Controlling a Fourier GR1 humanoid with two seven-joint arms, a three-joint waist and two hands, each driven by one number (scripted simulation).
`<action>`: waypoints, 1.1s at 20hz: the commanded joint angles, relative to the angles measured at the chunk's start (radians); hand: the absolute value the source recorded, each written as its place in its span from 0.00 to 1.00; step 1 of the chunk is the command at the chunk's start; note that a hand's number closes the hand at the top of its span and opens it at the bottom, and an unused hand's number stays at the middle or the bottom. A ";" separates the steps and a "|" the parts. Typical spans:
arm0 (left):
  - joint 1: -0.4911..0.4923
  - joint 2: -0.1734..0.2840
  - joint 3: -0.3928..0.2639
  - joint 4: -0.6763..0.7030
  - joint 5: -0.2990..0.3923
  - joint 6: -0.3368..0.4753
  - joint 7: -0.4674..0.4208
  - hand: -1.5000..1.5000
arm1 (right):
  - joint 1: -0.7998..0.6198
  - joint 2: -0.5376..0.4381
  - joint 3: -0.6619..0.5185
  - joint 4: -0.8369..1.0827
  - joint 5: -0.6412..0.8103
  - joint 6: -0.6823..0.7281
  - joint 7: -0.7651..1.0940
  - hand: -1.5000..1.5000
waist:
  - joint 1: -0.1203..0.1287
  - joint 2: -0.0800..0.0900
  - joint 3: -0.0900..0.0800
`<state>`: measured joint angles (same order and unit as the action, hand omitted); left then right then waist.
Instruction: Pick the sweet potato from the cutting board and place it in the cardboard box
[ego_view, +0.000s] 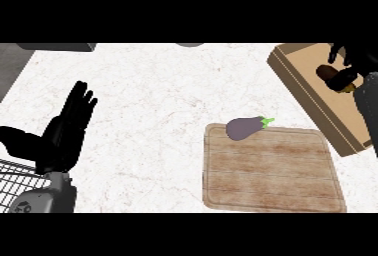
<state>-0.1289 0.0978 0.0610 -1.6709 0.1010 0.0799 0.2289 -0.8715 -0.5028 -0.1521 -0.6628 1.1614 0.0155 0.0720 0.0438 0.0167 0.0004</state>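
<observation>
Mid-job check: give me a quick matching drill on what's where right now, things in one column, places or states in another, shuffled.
Things:
1. eggplant
2. sweet potato
3. left hand
4. cutting board

Places or states:
A. open, fingers up, resting at the view's left
B. over the cardboard box, under the right hand
C. flat on the counter, beside the box
D. lying across the board's far edge

Pairs: 1-D, 2-B, 3-A, 4-C

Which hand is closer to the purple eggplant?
The right hand, up over the box beyond the eggplant. The left hand rests far across the counter.
</observation>
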 joint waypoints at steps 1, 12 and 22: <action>-0.038 -0.010 -0.009 0.002 -0.009 0.022 0.036 0.50 | -0.068 -0.046 -0.035 0.207 -0.011 0.021 -0.080 0.00 | 0.003 0.002 0.002; 0.024 0.001 0.013 0.009 0.010 -0.017 -0.038 0.50 | -0.112 0.000 -0.304 0.161 -0.303 -0.328 -0.399 0.00 | -0.003 -0.003 0.003; -0.018 0.001 0.009 0.004 -0.018 0.023 0.016 0.50 | -0.187 -0.091 -0.607 0.262 -0.668 -0.030 -0.434 0.00 | -0.024 -0.006 0.003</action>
<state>-0.1340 0.0944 0.0699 -1.6608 0.0981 0.0897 0.2331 -1.0442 -0.5355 -0.6504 -0.4317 0.6182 -0.1145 -0.3368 0.0251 0.0102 0.0028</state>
